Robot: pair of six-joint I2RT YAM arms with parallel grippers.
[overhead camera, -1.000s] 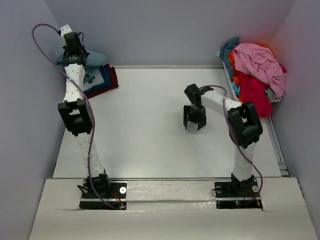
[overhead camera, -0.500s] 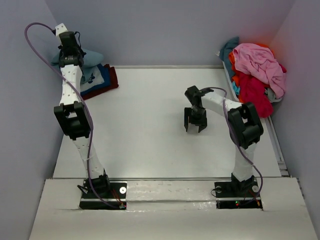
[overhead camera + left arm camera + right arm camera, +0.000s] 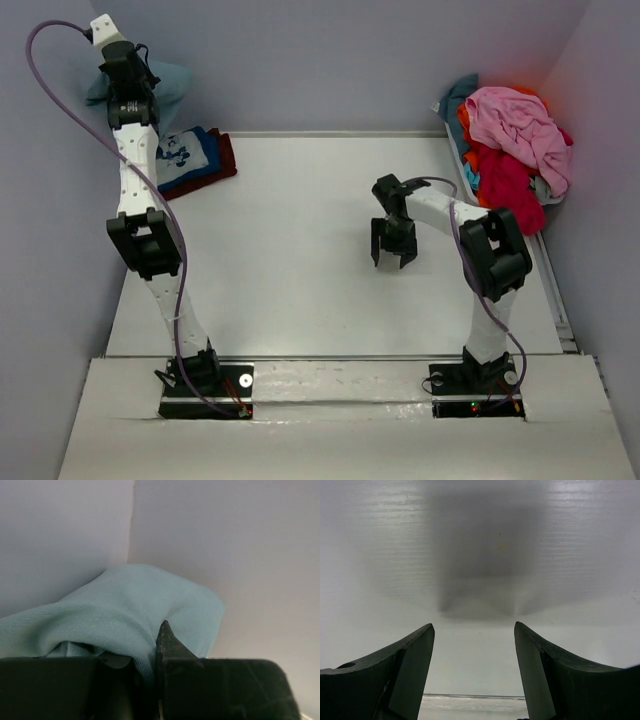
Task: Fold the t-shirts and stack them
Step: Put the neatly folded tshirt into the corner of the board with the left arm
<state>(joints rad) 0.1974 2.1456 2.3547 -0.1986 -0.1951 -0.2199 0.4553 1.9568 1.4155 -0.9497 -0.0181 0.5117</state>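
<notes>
T-shirts in three spots around white table (image 3: 300,250). Biggest lot: loose unfolded heap against far right wall, in white tray (image 3: 452,140) with rim showing on its left; pink tee (image 3: 515,125) draped on top, red tee (image 3: 510,185) at near side, orange tee (image 3: 465,125) and teal tee (image 3: 460,92) showing at far left of heap. Next: folded stack in far left corner of table, white cartoon-print tee (image 3: 185,152) on top, dark red tee (image 3: 222,160) at bottom, edge sticking out to the right. Smallest lot: single pale blue-green tee (image 3: 165,80), bunched, lifted clear of the stack and up against far left wall corner. Pinched by left gripper (image 3: 152,652), jaws almost closed on a fold of cloth, one black fingertip visible beside it in wrist view. Right gripper (image 3: 393,258) right of table centre, pointing down, close above bare surface, jaws spread wide, nothing between them, own shadow on the table below.
</notes>
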